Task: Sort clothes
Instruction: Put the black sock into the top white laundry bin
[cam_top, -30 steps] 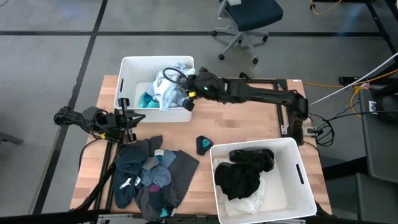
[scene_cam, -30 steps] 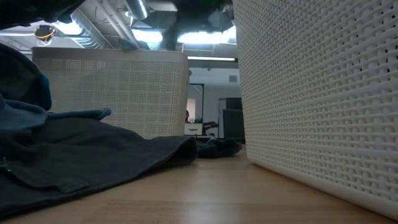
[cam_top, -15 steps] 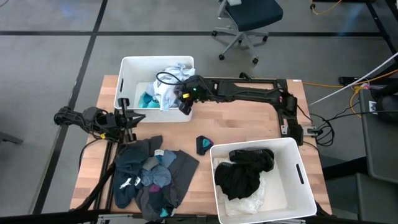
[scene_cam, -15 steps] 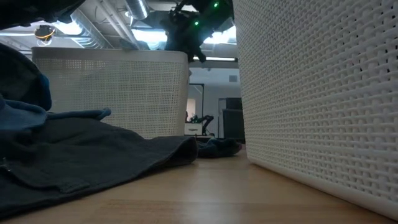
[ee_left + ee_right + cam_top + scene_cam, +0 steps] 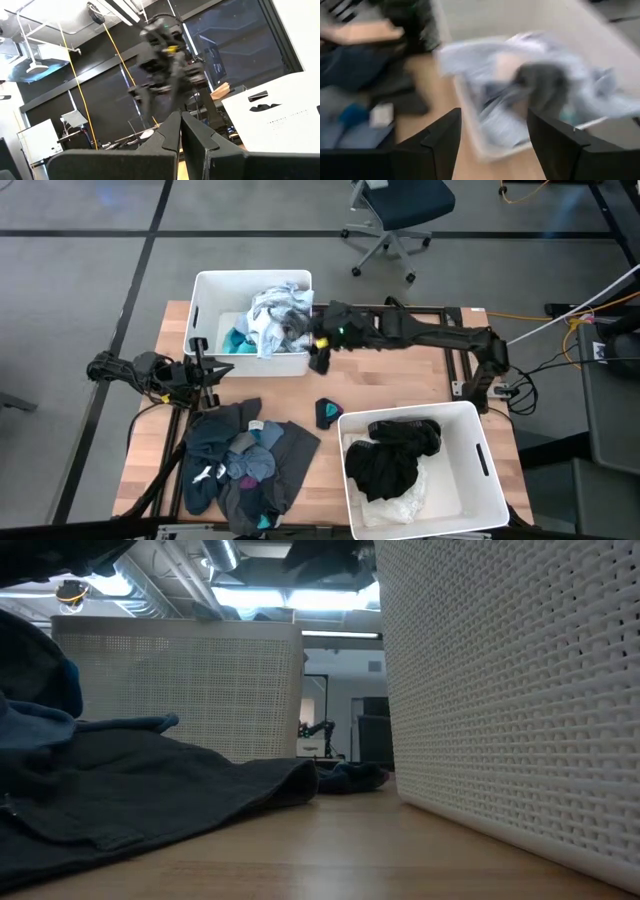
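Your right gripper (image 5: 318, 358) hung with its fingers (image 5: 445, 145) spread wide and nothing between them, just past the right edge of the far-left bin (image 5: 205, 290), over the bare wood of the table (image 5: 400, 380). In its wrist view the two dark fingers stood well apart, framing the blurred pale garments in that bin, touching none of them.

Your left gripper (image 5: 212, 370) waited at the left side of the table, just near of that same bin, its fingers (image 5: 172, 135) pressed together on nothing.

You had the clothes in three places. A heap of white and pale grey-blue garments (image 5: 278, 320), with a bit of teal cloth (image 5: 238, 340) beside it, lay in the right part of the far-left bin and rose above its rim. A loose pile of dark grey, black and blue garments (image 5: 245, 465) lay spread on the near-left part of the table, with small pale and teal pieces on top. A black garment (image 5: 395, 455) lay in the near-right bin (image 5: 480, 465) over something white (image 5: 400, 505). One small dark sock (image 5: 327, 413) lay alone on the wood, between the pile and the near-right bin.

In the low view a dark grey garment (image 5: 150, 790) lay flat on the wood in front of the left bin wall.
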`<state>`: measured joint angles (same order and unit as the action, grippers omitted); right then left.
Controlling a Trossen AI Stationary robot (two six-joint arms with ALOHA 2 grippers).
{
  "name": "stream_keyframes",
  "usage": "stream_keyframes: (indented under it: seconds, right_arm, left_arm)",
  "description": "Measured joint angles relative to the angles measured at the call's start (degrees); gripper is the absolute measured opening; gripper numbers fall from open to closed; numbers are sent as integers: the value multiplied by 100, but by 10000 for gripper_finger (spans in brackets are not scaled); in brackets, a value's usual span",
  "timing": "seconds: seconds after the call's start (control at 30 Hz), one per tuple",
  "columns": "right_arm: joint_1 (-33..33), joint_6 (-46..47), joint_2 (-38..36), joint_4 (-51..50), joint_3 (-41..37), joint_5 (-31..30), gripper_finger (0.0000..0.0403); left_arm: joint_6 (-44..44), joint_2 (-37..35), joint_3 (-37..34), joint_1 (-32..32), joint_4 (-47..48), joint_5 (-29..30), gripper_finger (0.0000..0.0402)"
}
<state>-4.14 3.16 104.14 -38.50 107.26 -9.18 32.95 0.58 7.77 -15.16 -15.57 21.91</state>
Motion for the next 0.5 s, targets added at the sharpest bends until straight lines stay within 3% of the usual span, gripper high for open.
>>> stream_keyframes:
  seconds: [0.3, 0.5]
  right_arm:
    - [922, 799, 62, -1141, -1, -77, 227]
    - [1067, 1081, 343, -1368, -11, -473, 227]
  left_arm:
    - [4, 0, 0, 0, -2, 0, 5]
    - [4, 0, 0, 0, -10, -2, 5]
